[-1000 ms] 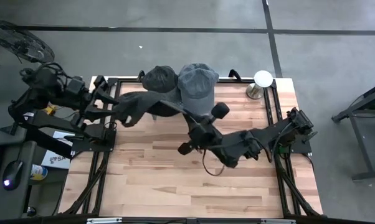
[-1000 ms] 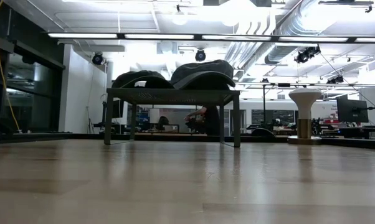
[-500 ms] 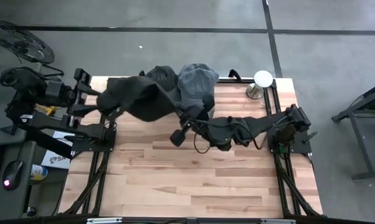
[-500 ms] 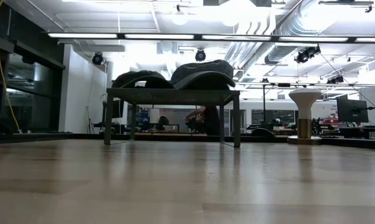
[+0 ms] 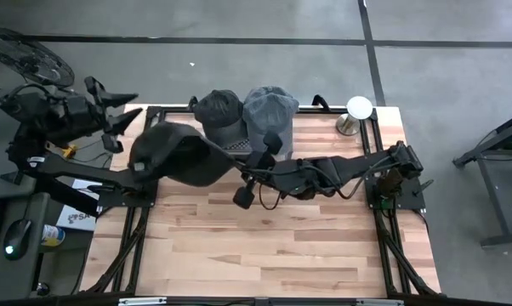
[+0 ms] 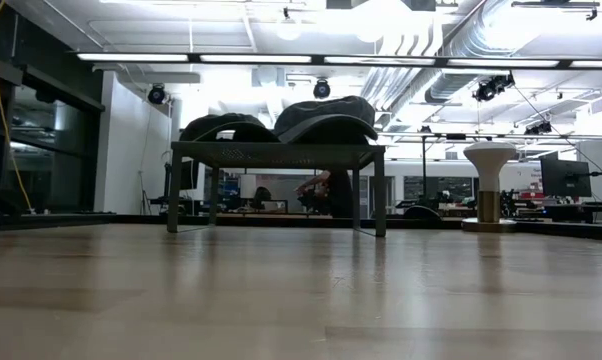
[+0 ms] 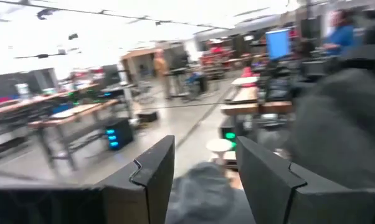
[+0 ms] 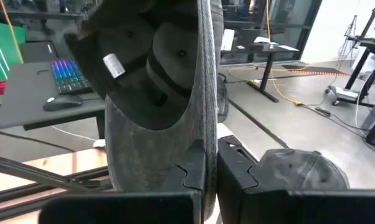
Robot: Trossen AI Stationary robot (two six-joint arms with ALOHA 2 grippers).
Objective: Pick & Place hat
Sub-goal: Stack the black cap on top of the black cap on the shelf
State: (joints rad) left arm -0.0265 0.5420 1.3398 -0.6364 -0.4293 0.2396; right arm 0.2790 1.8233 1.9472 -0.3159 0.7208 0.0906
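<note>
Since half a second ago the left gripper (image 5: 120,119) has pulled back past the table's (image 5: 324,246) left edge, fingers (image 7: 151,177) apart, holding nothing. Dark hat (image 5: 175,153) now hangs lower over the table's left rear, its brim pinched in the closed right gripper (image 5: 239,166). Behind it, two more caps (image 5: 247,115) sit on a rack (image 6: 276,152). White stand (image 5: 356,110) at rear right.

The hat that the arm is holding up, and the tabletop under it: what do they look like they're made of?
The dark hat, pinched by its brim in the right gripper, looks like soft woven cloth, matte and washed-out, with a sewn-in tag inside; probably cotton, though that's a guess. The table looks like butcher-block wood: pale glued strips with a smooth finish.
</note>
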